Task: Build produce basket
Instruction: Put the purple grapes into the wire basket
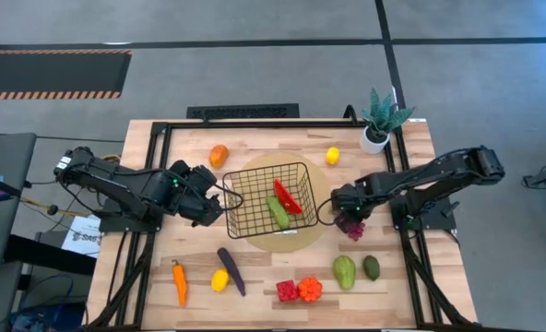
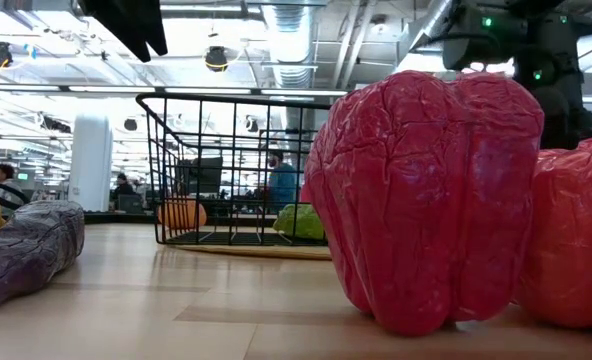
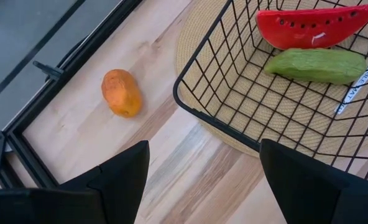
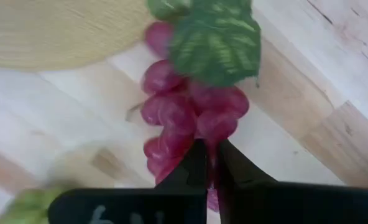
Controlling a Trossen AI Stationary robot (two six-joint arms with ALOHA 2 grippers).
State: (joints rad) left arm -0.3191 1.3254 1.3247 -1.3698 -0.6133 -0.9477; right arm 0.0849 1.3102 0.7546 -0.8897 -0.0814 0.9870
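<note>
The black wire basket (image 1: 268,198) stands on a round tan mat (image 1: 314,235) at mid-table. In it lie a red watermelon slice (image 3: 308,26) and a green vegetable (image 3: 314,65). My left gripper (image 1: 219,198) is open and empty just off the basket's left wall (image 3: 209,118), fingers pointing toward it. My right gripper (image 1: 347,210) is right of the basket, by the mat's edge, shut on a bunch of purple-red grapes (image 1: 352,227) with a green leaf (image 4: 215,37). My right gripper pinches the grape bunch between its two fingers at the end opposite the leaf (image 4: 210,140). The fingers lie along the bunch, which reaches away from them toward the leaf. I cannot tell whether the bunch is clear of the table.
An orange fruit (image 1: 219,155), a lemon (image 1: 332,155) and a potted plant (image 1: 381,118) are at the far side. Near the front lie an orange chili (image 1: 179,281), a lemon (image 1: 219,279), an eggplant (image 1: 231,270), red (image 1: 287,290) and orange (image 1: 310,289) peppers and two avocados (image 1: 345,272).
</note>
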